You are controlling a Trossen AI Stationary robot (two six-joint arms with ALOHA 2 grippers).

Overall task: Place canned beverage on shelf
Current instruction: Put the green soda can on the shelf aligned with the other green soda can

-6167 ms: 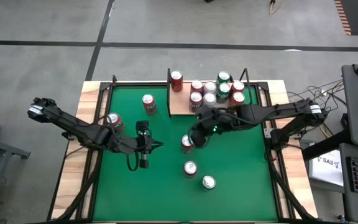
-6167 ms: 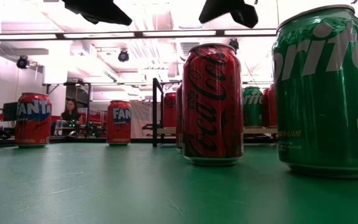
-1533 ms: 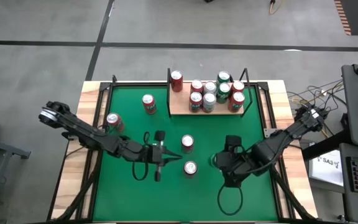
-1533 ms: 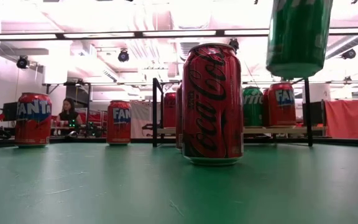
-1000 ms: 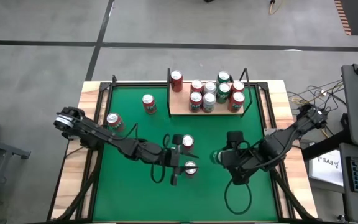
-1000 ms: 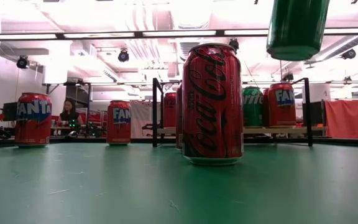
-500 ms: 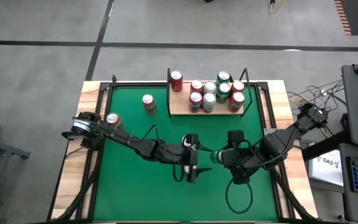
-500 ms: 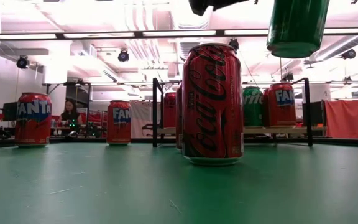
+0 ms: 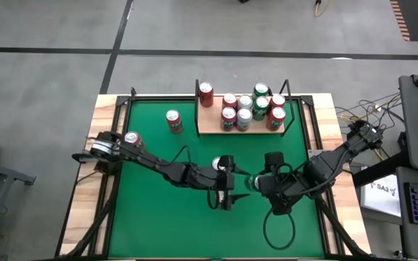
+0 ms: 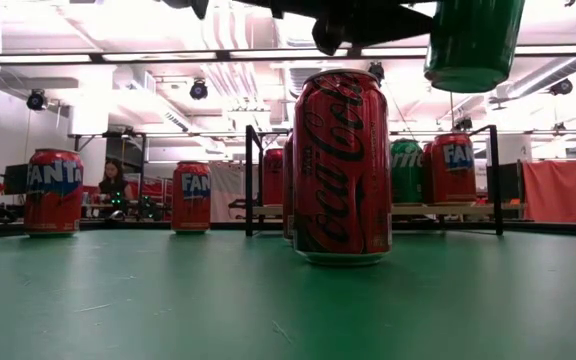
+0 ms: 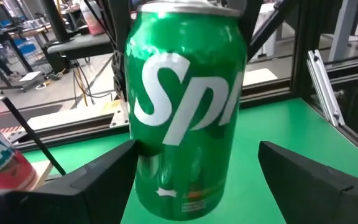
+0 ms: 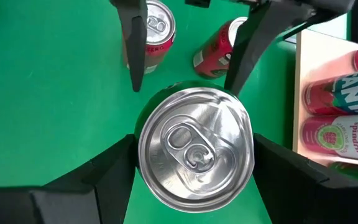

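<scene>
Since half a second ago, left gripper (image 9: 232, 190) has edged right toward the lifted can; everything else holds position.

Sprite can (image 12: 195, 147): green painted aluminium cylinder, white lettering, bright silver lid with pull tab. Held upright clear of the table, right of centre, well short of the shelf. Clamped by its sides between the dark fingers (image 12: 86, 180) of right gripper (image 9: 255, 183). In the low view the can (image 10: 473, 42) hangs high at the right.

Left gripper: jaws apart, its flat black fingers (image 11: 98, 177) standing to either side of the can (image 11: 185, 106) without visibly touching it.

Coca-Cola can (image 10: 341, 166): glossy red cylinder, black script, standing on the felt near centre, below the left arm.

Shelf (image 9: 242, 125): flat light tan wooden board with thin black metal uprights, at the far edge of the table. Carries a cluster of red, green and silver cans, with one red can (image 9: 206, 94) apart at its left end.

Fanta cans: one (image 9: 173, 120) on the felt left of the shelf, one (image 9: 131, 139) at the left edge.

Table (image 9: 158, 210): matte green felt surface, pale wood border.
</scene>
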